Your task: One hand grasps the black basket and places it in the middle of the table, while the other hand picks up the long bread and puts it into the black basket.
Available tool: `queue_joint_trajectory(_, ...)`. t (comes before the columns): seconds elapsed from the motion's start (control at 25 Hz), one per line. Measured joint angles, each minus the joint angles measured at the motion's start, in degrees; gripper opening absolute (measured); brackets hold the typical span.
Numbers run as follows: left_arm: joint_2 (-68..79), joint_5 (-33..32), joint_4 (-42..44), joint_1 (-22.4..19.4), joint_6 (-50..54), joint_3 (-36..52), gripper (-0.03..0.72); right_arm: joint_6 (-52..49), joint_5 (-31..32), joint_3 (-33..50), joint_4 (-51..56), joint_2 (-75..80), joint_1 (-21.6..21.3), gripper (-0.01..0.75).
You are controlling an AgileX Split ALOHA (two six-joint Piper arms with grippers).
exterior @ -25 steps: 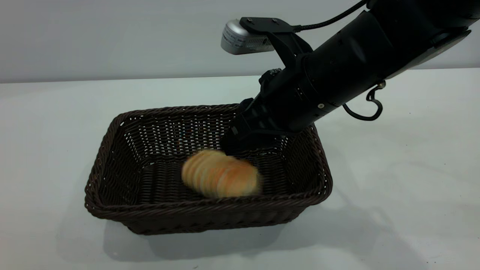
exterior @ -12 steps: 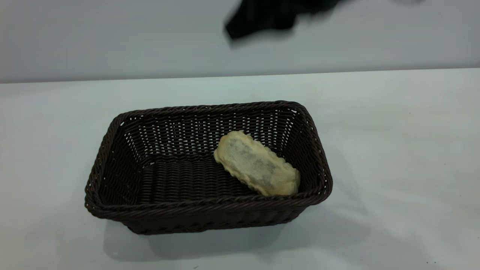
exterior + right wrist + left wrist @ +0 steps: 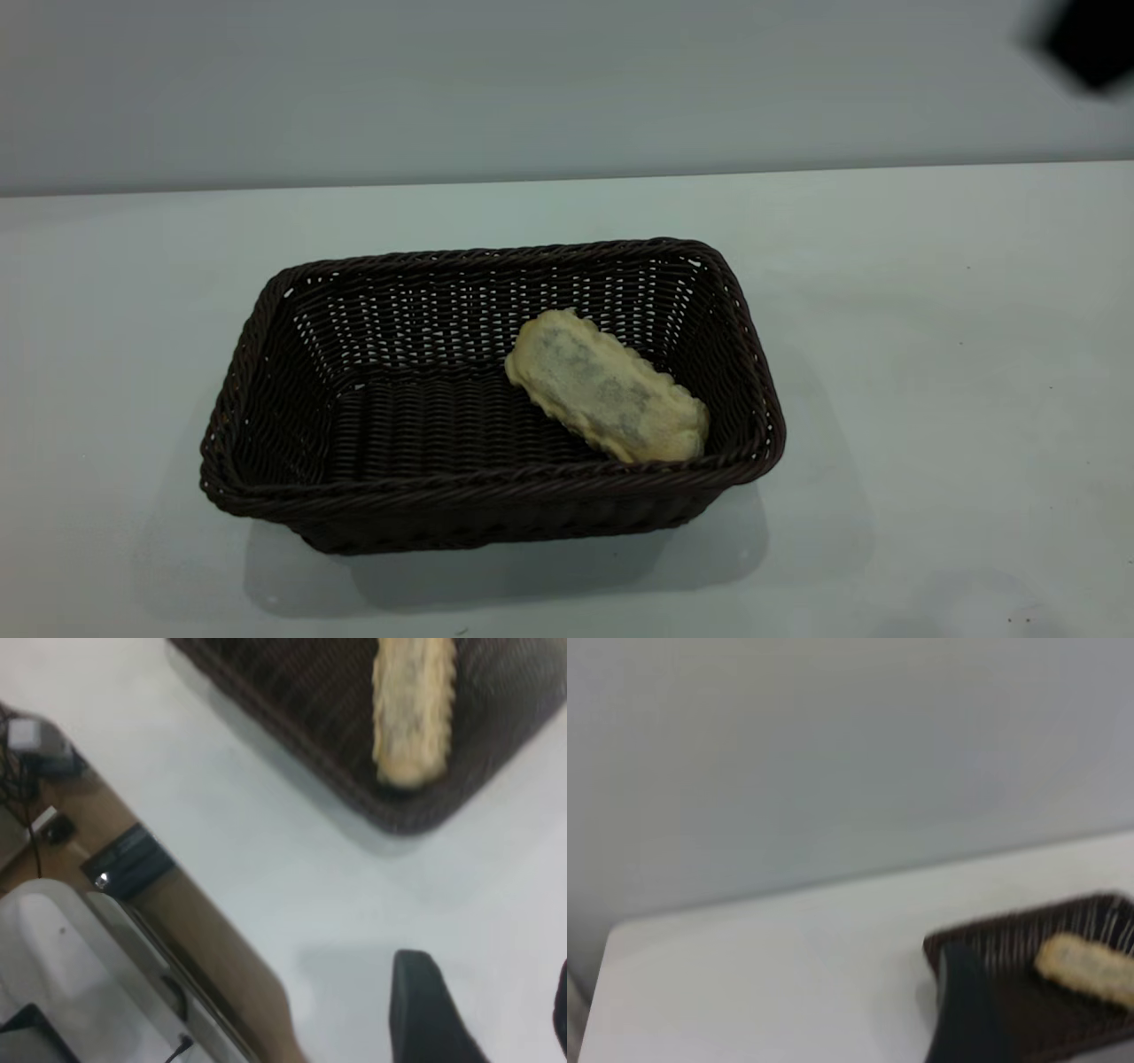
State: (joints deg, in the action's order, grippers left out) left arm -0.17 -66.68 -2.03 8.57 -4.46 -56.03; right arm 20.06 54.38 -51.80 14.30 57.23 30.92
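Note:
The black basket (image 3: 266, 372) stands in the middle of the table. The long bread (image 3: 607, 390) lies inside it toward its right end, flat pale underside up, slanted. My right gripper (image 3: 1085, 40) is a blurred black shape high at the top right, well clear of the basket. In the right wrist view the right gripper (image 3: 492, 1001) is open and empty over bare table, with the basket (image 3: 292, 700) and bread (image 3: 412, 709) beyond. In the left wrist view the left gripper (image 3: 961, 1014) is a dark shape before the basket (image 3: 992, 943) and bread (image 3: 1090, 970).
The white-grey table (image 3: 930, 354) spreads around the basket on all sides. The right wrist view shows the table's edge (image 3: 257, 966), with a brown floor, a white object (image 3: 53, 974) and cables beyond it.
The right arm rose out of the basket and swung up to the far right. The bread left its grip, turned over and now rests underside up in the basket.

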Motion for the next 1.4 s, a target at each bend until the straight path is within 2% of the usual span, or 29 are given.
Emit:
queue_joint_trajectory(0.32, -1.31, 0.32, 0.21, 0.0, 1.11, 19.13, 0.524, -6.01, 8.29, 16.02, -0.36, -30.35, 0.0, 0.299)
queue_joint_trajectory(0.48, -1.31, 0.33, 0.21, 0.0, 1.3, 24.0, 0.524, -9.06, 11.11, 19.13, -0.78, -42.72, 0.0, 0.297)
queue_joint_trajectory(0.64, -1.31, 1.05, 0.33, 0.0, 1.3, 25.05, 0.524, -10.09, 12.7, 20.37, -2.23, -51.07, 0.0, 0.297)
queue_joint_trajectory(0.88, -1.31, 2.03, 0.33, 0.0, 1.06, 27.37, 0.524, -10.02, 11.78, 23.69, -3.02, -52.13, 0.0, 0.297)
queue_joint_trajectory(1.4, -1.31, 1.64, 0.57, 0.0, 1.04, 28.0, 0.524, -4.74, 10.37, 24.3, -3.28, -52.13, 0.0, 0.297)
